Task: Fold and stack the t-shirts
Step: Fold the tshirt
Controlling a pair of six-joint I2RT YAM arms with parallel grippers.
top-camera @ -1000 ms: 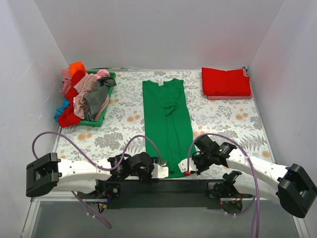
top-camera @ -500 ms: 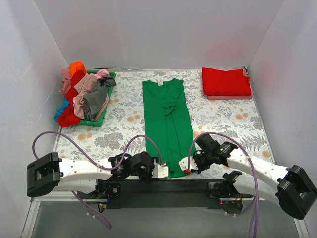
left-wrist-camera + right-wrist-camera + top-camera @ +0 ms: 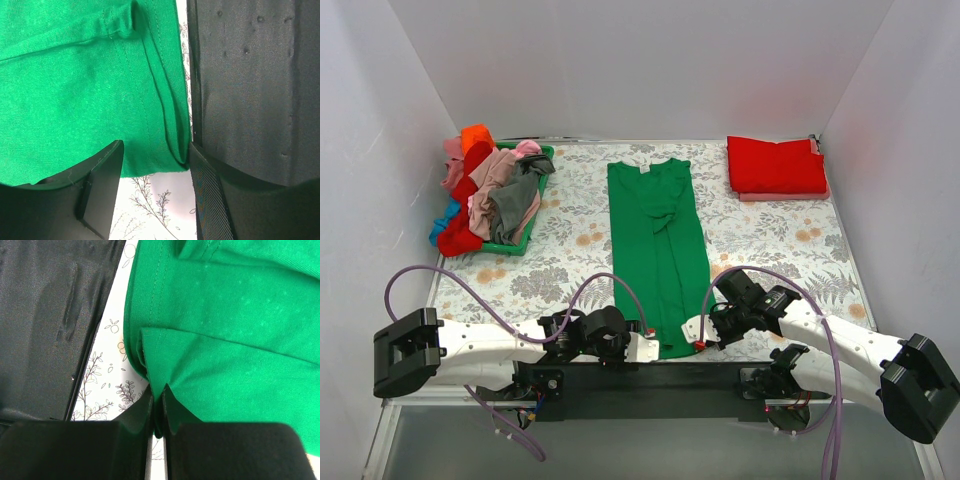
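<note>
A bright green t-shirt (image 3: 658,240) lies folded into a long strip down the middle of the floral cloth, collar at the far end. My left gripper (image 3: 648,345) sits at its near left corner, jaws open, the green hem (image 3: 100,110) between and ahead of the fingers. My right gripper (image 3: 700,338) is at the near right corner, shut on the hem (image 3: 165,385) of the green t-shirt. A folded red t-shirt (image 3: 776,165) lies at the far right on a pink one. Other t-shirts are piled in the green basket (image 3: 542,158) at the far left.
A black bar (image 3: 650,375) runs along the near table edge beside both grippers; it shows in the left wrist view (image 3: 250,75) and the right wrist view (image 3: 50,315). White walls close in the table on three sides.
My right gripper has stayed at the shirt's near right corner. The left gripper has barely shifted.
</note>
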